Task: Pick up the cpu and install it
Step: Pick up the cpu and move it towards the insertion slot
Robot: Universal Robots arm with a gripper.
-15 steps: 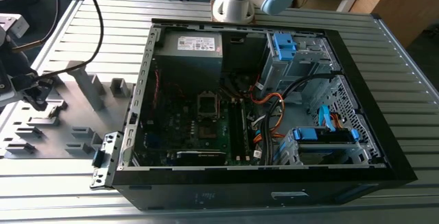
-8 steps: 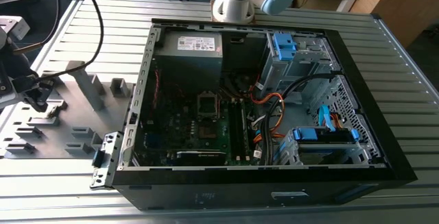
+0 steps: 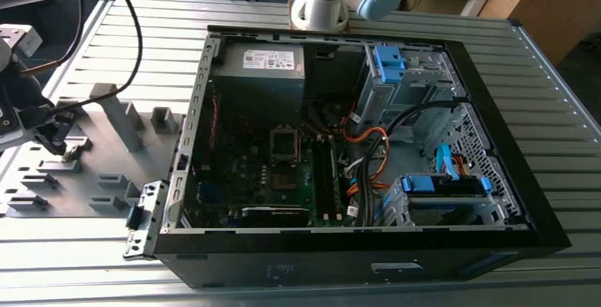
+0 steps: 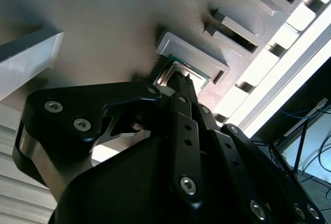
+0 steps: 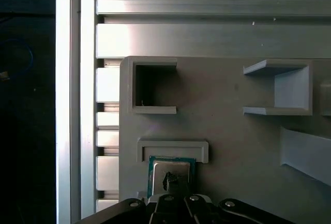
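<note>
The cpu (image 5: 159, 165) is a small square chip with a silver-grey top and a green rim. It lies flat in a shallow grey holder pocket (image 5: 172, 146) on the fixture plate, and the second wrist view shows the cpu (image 4: 182, 70) too. My gripper (image 5: 173, 181) is directly over it, fingers drawn together, tips at the chip's top face; contact is unclear. In the second wrist view the gripper (image 4: 177, 83) ends at the chip's near edge. In the exterior view the gripper (image 3: 58, 145) is at the far left, well apart from the dark socket (image 3: 284, 143) on the motherboard.
An open black computer case (image 3: 507, 201) lies on the slatted metal table (image 3: 564, 110), with a power-supply box (image 3: 258, 64), cables and blue drive bays inside. The grey fixture plate (image 3: 103, 180) carries raised blocks and empty pockets (image 5: 154, 87) around the cpu holder.
</note>
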